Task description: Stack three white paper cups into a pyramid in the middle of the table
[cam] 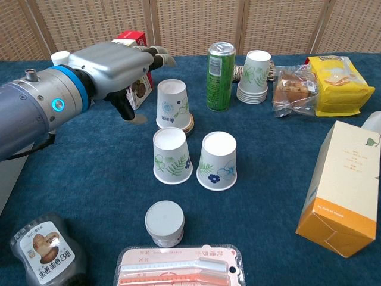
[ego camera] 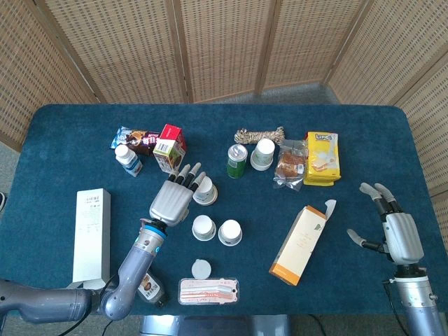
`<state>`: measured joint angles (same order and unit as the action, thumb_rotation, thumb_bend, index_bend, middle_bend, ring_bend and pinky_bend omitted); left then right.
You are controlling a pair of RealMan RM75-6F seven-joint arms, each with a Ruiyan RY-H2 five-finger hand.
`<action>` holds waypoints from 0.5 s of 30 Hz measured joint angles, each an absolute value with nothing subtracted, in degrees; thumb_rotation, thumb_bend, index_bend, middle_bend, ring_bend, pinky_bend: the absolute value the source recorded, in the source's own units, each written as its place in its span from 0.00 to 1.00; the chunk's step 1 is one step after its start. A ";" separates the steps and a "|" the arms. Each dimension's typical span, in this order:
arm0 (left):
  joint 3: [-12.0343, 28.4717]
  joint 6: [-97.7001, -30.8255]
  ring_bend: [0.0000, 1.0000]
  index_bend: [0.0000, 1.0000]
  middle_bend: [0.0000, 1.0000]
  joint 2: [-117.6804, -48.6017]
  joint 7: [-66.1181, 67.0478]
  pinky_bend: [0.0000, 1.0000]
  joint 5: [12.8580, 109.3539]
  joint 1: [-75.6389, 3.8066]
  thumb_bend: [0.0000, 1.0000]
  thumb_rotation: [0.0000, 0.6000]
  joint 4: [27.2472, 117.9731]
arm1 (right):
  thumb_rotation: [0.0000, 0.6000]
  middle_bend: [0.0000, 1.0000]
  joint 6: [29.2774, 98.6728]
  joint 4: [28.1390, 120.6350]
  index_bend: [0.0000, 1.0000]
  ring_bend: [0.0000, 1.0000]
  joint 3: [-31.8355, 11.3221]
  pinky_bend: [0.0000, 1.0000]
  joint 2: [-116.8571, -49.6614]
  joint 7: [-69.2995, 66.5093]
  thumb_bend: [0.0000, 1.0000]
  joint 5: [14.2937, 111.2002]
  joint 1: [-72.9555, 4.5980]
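Blue cloth table [ego camera: 84, 126] under wicker screens. Left hand [ego camera: 173, 199] empty, fingers spread, poised just at 9 o'clock of far inverted cup [cam: 173, 105]. Near pair of inverted cups [cam: 171, 155] [cam: 218, 161] side by side at 6 o'clock. Right hand [ego camera: 397, 234] open-fingered, empty, at 3 o'clock edge, well apart.

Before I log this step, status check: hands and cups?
Left robot hand open beside third cup. Right robot hand open, idle. Two base cups together, unstacked.
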<state>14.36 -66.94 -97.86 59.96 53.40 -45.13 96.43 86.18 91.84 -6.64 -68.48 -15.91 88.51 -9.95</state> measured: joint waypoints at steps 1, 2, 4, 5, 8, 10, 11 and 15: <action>14.36 -67.00 0.00 0.07 0.00 -98.08 60.04 0.24 53.09 -45.39 0.29 1.00 96.11 | 1.00 0.23 86.17 91.81 0.11 0.09 -6.66 0.28 -68.48 -16.00 0.23 88.48 -9.95; 14.38 -67.07 0.00 0.07 0.00 -98.27 60.09 0.24 52.76 -45.64 0.29 1.00 95.83 | 1.00 0.24 86.16 91.78 0.11 0.09 -6.68 0.28 -68.46 -16.08 0.23 88.46 -9.95; 14.54 -67.26 0.00 0.07 0.00 -98.68 60.21 0.24 51.90 -46.21 0.29 1.00 95.19 | 1.00 0.24 86.15 91.74 0.11 0.09 -6.69 0.28 -68.46 -16.13 0.23 88.48 -9.96; 14.63 -67.33 0.00 0.07 0.00 -98.82 60.29 0.25 51.51 -46.46 0.29 1.00 94.94 | 1.00 0.24 86.14 91.73 0.11 0.09 -6.70 0.28 -68.47 -16.13 0.23 88.48 -9.97; 14.97 -67.60 0.00 0.07 0.00 -99.24 60.72 0.26 50.11 -47.37 0.29 1.00 94.25 | 1.00 0.24 86.07 91.67 0.11 0.09 -6.70 0.28 -68.49 -16.23 0.23 88.42 -9.99; 15.29 -67.75 0.00 0.07 0.00 -99.51 60.98 0.27 49.09 -47.99 0.29 1.00 93.92 | 1.00 0.24 86.07 91.65 0.11 0.09 -6.71 0.28 -68.50 -16.29 0.23 88.43 -9.99; 15.45 -67.81 0.00 0.08 0.00 -99.63 61.08 0.27 48.63 -48.29 0.29 1.00 93.79 | 1.00 0.24 86.08 91.66 0.11 0.09 -6.71 0.28 -68.51 -16.31 0.23 88.44 -9.99; 15.94 -68.34 0.00 0.09 0.00 -100.47 61.36 0.31 47.25 -49.77 0.29 1.00 93.06 | 1.00 0.24 86.06 91.63 0.11 0.09 -6.77 0.28 -68.50 -16.44 0.23 88.35 -10.00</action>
<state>15.94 -68.34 -100.47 61.36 47.25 -49.77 93.06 86.06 91.63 -6.77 -68.50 -16.44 88.35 -10.00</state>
